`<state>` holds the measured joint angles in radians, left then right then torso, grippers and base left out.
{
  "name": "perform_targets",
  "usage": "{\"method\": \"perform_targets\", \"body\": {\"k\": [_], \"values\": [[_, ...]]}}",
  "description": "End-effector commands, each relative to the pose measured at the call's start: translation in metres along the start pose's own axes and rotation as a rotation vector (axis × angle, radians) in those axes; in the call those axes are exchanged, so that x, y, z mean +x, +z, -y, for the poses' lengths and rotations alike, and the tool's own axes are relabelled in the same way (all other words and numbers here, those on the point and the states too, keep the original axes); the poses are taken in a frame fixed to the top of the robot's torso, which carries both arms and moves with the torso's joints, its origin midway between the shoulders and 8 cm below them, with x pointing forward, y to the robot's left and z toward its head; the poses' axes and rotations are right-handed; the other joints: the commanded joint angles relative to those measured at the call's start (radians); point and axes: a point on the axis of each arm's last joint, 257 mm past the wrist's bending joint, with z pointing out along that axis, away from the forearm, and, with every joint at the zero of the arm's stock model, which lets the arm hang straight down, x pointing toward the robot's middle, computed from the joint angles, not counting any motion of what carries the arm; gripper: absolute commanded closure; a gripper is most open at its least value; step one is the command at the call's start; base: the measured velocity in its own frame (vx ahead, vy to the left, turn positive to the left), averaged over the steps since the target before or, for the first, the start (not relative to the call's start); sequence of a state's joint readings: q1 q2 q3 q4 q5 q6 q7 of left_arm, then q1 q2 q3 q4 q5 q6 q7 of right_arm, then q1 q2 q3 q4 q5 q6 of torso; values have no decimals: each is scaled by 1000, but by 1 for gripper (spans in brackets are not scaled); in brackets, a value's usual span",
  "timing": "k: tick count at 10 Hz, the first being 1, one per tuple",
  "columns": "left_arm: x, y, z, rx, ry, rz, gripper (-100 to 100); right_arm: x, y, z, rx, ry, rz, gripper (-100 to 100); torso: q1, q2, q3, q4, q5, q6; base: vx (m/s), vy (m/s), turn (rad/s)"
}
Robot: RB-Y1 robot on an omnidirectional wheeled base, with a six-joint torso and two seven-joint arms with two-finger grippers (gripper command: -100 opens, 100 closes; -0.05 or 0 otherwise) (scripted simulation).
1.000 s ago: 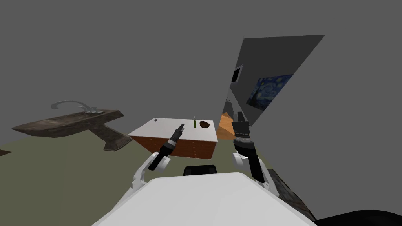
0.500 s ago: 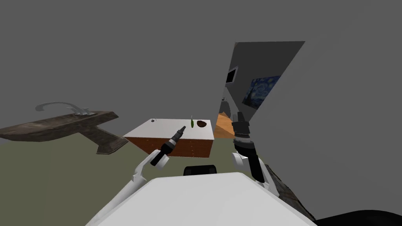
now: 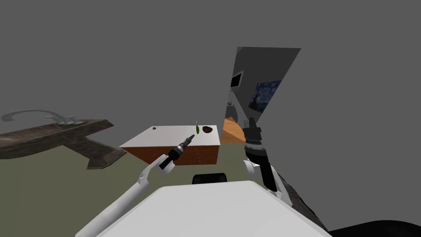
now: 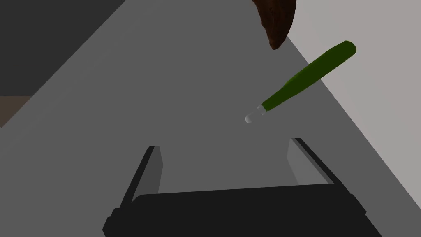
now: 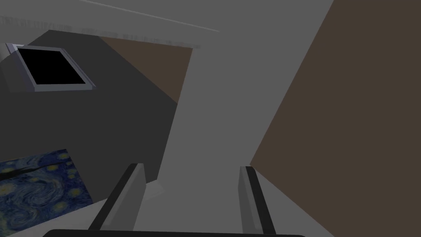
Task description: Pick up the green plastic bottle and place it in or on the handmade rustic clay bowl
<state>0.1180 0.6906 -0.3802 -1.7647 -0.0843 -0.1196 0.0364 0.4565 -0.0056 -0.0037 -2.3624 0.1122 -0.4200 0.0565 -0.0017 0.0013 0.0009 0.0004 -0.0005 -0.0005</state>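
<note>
A slim green bottle (image 3: 197,129) with a pale neck stands near the far edge of a white-topped cabinet (image 3: 164,137). Just to its right sits a dark brown bowl (image 3: 207,129). My left gripper (image 3: 191,136) reaches out over the cabinet top, short of the bottle. In the left wrist view its fingers (image 4: 155,166) stand open with nothing between them; the green bottle (image 4: 306,78) lies a little beyond them, with the brown bowl (image 4: 277,18) past it. My right gripper (image 3: 249,122) is raised at my right side, and it is open (image 5: 191,197).
The cabinet has a brown wooden front (image 3: 193,155) with drawers. A dark worn counter (image 3: 53,135) with a curved grey tap (image 3: 37,115) stands to the left. To the right a doorway (image 3: 255,90) opens onto a wooden floor (image 3: 232,131). The olive floor (image 3: 61,185) lies between.
The whole head view has shifted left, so I have turned or moved. My left arm has stretched further out towards the bottle. The right arm holds its pose.
</note>
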Motion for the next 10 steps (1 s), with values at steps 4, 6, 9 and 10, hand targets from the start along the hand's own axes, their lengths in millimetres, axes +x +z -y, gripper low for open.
{"method": "perform_targets", "body": {"k": [4, 6, 9, 10], "values": [[-11, -5, -84, -213, 152, -75, -100, 0, 0, 0, 0, 0, 0, 0, -2, -2, -1, 0, -1, 0, 5, -68, -187], [-18, -9, -105, -271, 189, -86, -100, 0, 0, 0, 0, 0, 0, 0, 0, -2, -1, -1, 0, 0, 24, -38, -80], [-35, -21, -144, -381, 261, -103, -100, 0, 0, 0, 0, 0, 0, 0, 0, -3, -2, -1, 0, 0, 34, -39, -158], [-45, -28, -163, -436, 297, -108, -100, 0, 0, 0, 0, 0, 0, 0, 1, -3, -2, -1, 0, 0, 57, -39, -245]]}}
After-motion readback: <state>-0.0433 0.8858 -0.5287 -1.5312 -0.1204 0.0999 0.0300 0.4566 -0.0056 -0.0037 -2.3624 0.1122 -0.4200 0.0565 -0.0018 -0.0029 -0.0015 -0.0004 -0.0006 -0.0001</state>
